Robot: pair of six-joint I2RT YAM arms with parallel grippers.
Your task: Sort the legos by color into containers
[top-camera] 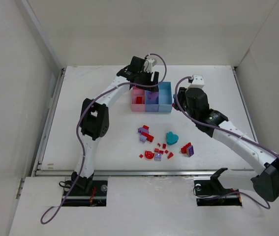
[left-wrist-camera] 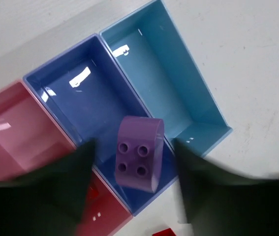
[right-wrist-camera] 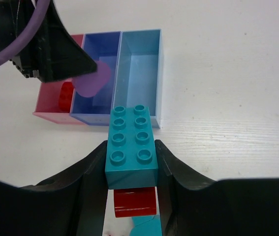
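Observation:
Three joined containers stand at the back: pink (top-camera: pixel 135 104), purple-blue (top-camera: pixel 152 105) and light blue (top-camera: pixel 165 98). My left gripper (left-wrist-camera: pixel 132 145) hovers over them, open. A lilac curved lego (left-wrist-camera: pixel 139 152) sits between its fingers (left-wrist-camera: pixel 55 182) over the purple-blue bin (left-wrist-camera: pixel 80 98), apart from both. A red lego (right-wrist-camera: pixel 66 96) lies in the pink bin (left-wrist-camera: pixel 11 132). My right gripper (right-wrist-camera: pixel 132 146) is to the right of the bins, shut on a teal eight-stud brick (right-wrist-camera: pixel 131 142). A red piece (right-wrist-camera: pixel 134 201) shows just under that brick.
Loose legos lie in front of the bins: a teal heart (top-camera: pixel 171 137), a red and lilac cluster (top-camera: pixel 144 132), small red bits (top-camera: pixel 154 155), and a red-lilac pair (top-camera: pixel 187 149). White walls enclose the table on three sides.

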